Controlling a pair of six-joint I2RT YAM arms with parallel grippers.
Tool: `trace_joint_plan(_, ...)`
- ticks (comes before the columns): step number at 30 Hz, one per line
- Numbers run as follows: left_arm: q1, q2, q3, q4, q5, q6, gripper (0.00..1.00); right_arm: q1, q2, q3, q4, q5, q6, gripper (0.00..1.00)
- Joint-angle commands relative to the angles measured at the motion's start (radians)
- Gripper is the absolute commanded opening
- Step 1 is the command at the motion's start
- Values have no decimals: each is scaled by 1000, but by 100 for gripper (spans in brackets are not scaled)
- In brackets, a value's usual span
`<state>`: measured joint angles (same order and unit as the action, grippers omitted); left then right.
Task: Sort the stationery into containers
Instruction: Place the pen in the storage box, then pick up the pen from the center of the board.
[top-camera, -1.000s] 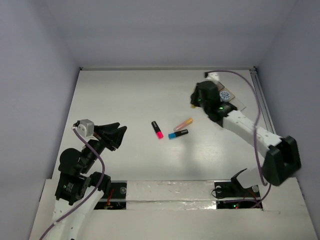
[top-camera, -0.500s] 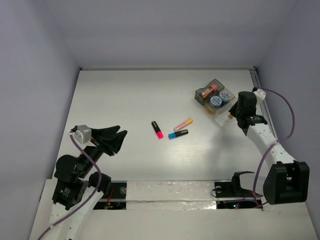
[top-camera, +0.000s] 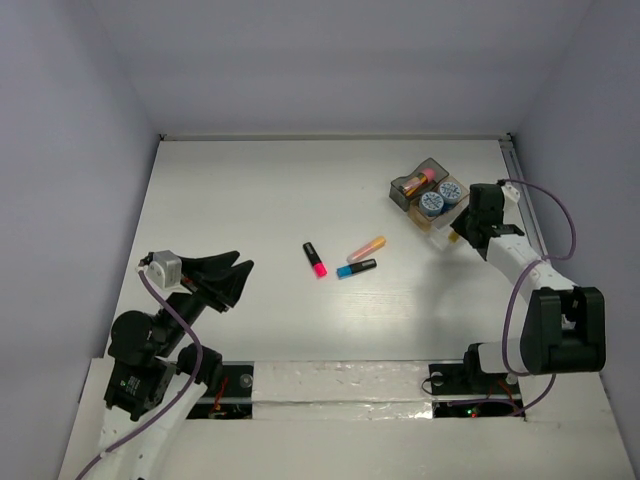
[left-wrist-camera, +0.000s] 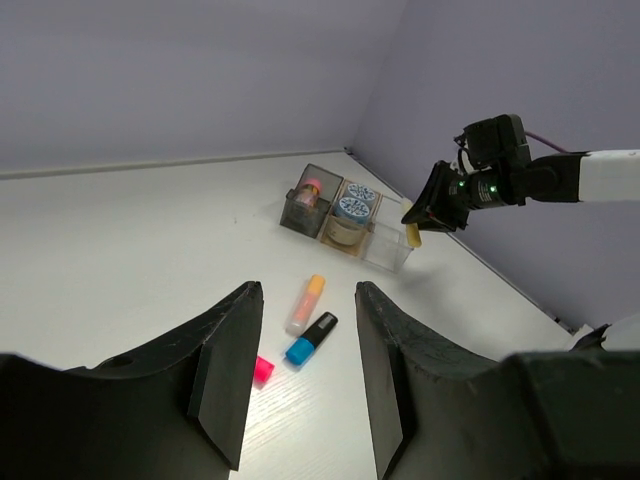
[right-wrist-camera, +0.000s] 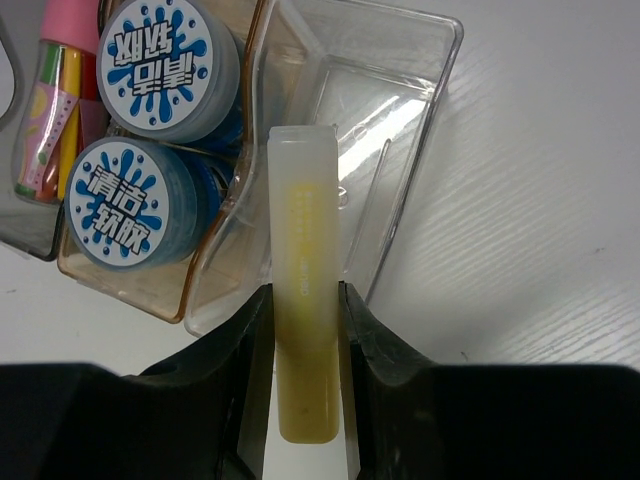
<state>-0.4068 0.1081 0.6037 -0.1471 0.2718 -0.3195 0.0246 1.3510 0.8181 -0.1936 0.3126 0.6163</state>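
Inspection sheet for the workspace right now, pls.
Surface: white table, matte.
Job's things: glue stick in grey tray; two tubs in amber tray; clear tray empty; orange highlighter, blue-black highlighter, pink-black highlighter loose mid-table.
Clutter: nothing seen.
Grippers: left gripper open, empty; right gripper, fingers shut on yellow highlighter over clear tray.
Cables: purple cables loop beside both arms.
Surroundings: plain pale walls.

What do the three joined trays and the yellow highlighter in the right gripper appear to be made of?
Trays: probably hard glossy plastic; the clear tray shows the table through its walls and catches glints, the amber tray and smoky grey tray are tinted but see-through. Yellow highlighter: likely frosted translucent plastic, matt, its milky shell showing yellow inside.
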Motion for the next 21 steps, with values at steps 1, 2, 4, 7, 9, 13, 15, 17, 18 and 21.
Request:
trace_joint_plan(1, -7, -4, 5, 46, -6, 0, 39, -8, 8, 30, 83, 0, 51, 19)
trace_joint_plan(2, -7, -4, 4, 46, -6, 2, 39, -8, 7, 21, 98, 3, 56, 27)
trace_joint_plan(4, -7, -2, 4, 47, -5, 0, 39, -8, 10, 19, 108, 3, 56, 31)
trace_joint_plan(7, -7, 1, 4, 47, -6, 2, 39, -8, 17, 30, 108, 13, 51, 35)
trace_joint_plan(9, -7, 2, 4, 47, -6, 2, 39, -8, 16, 38, 100, 19, 48, 45)
trace_joint_plan(13, -7, 2, 4, 47, -5, 0, 39, -8, -3, 49, 91, 16, 31, 57)
trace_joint_plan(15, -7, 2, 4, 47, -5, 0, 39, -8, -13, 47, 80, 17, 23, 65)
trace_joint_plan(17, -7, 4, 4, 49, -3, 2, 39, -8, -47, 35, 79, -7, 16, 64)
trace_joint_plan(18, -7, 5, 4, 49, -5, 0, 39, -8, -64, 23, 109, -30, 10, 59)
trace_joint_plan(21, -7, 5, 4, 47, -5, 2, 38, 26, -134, -51, 252, -254, -38, 0)
